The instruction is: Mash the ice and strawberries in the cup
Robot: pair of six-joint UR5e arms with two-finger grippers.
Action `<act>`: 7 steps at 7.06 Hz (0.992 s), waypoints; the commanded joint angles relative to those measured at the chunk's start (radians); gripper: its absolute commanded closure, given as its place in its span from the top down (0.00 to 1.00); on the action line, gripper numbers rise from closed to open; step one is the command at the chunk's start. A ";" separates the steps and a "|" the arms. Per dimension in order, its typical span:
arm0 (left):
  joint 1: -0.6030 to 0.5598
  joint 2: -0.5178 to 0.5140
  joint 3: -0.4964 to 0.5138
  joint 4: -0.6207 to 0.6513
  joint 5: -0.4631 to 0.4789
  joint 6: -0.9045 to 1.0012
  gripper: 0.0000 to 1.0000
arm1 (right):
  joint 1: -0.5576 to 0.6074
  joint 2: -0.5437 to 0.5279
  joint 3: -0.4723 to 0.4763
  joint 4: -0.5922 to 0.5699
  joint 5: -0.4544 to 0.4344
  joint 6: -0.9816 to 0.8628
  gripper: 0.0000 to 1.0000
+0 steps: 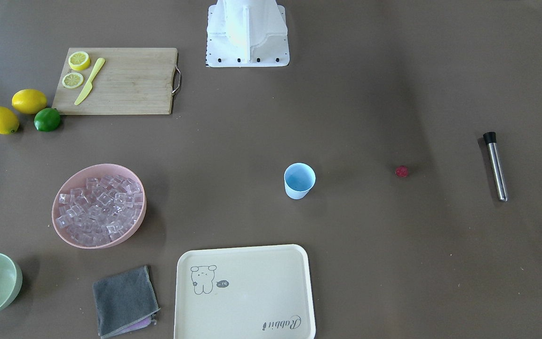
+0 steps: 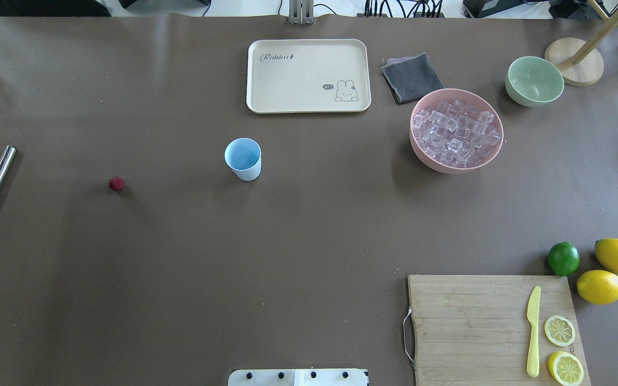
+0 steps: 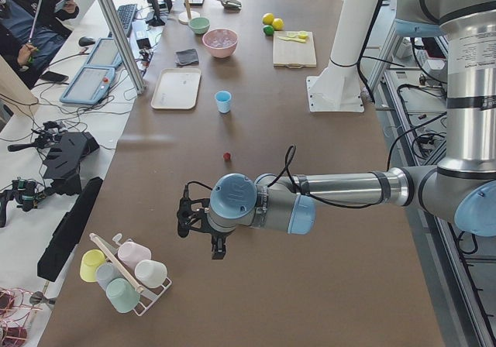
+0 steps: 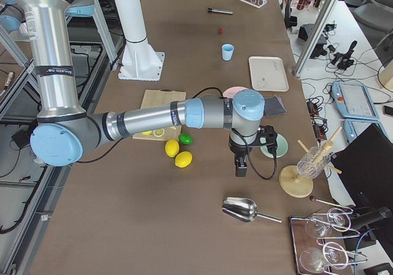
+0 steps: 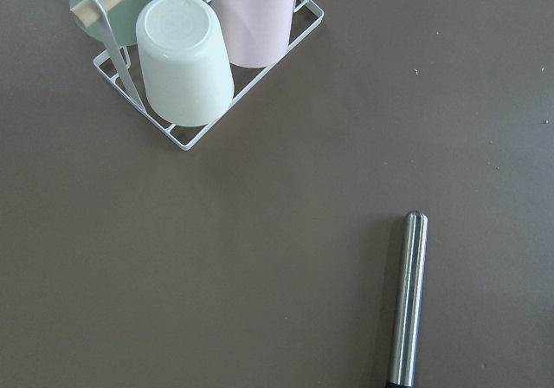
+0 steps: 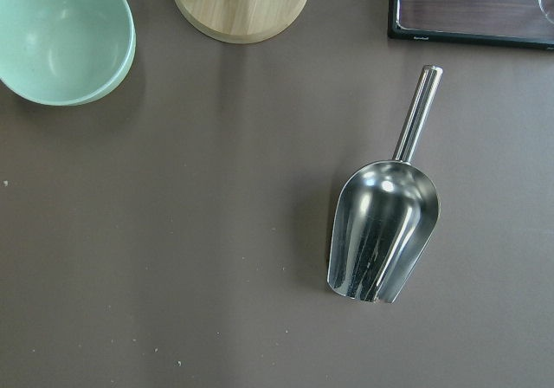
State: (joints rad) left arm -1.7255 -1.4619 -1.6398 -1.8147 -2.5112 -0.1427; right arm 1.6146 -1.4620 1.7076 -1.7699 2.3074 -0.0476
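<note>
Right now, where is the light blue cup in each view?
Front-facing: cup at centre, just above tray.
Overhead: cup left of centre, below tray.
Exterior left: cup upper middle, right of tray.
Exterior right: cup top middle, upper left of tray.
Wrist views: not in either.
Shared landmark: the cream tray.

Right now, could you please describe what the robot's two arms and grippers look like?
The left arm and right arm are silver metal tubes with light blue joint caps. A black cable loops along each forearm. The left gripper and right gripper are black.
</note>
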 commanded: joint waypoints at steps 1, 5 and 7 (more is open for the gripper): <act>0.000 0.002 0.003 -0.003 0.003 0.009 0.99 | 0.001 -0.003 0.001 0.000 0.000 0.000 1.00; 0.001 0.011 0.014 -0.011 0.031 0.006 0.99 | 0.001 0.002 0.003 -0.002 0.000 0.000 1.00; 0.001 0.000 0.061 -0.008 0.106 0.014 0.99 | 0.001 0.002 0.003 0.000 -0.003 0.000 1.00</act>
State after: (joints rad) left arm -1.7245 -1.4647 -1.5939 -1.8219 -2.4380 -0.1314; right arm 1.6152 -1.4612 1.7102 -1.7706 2.3051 -0.0477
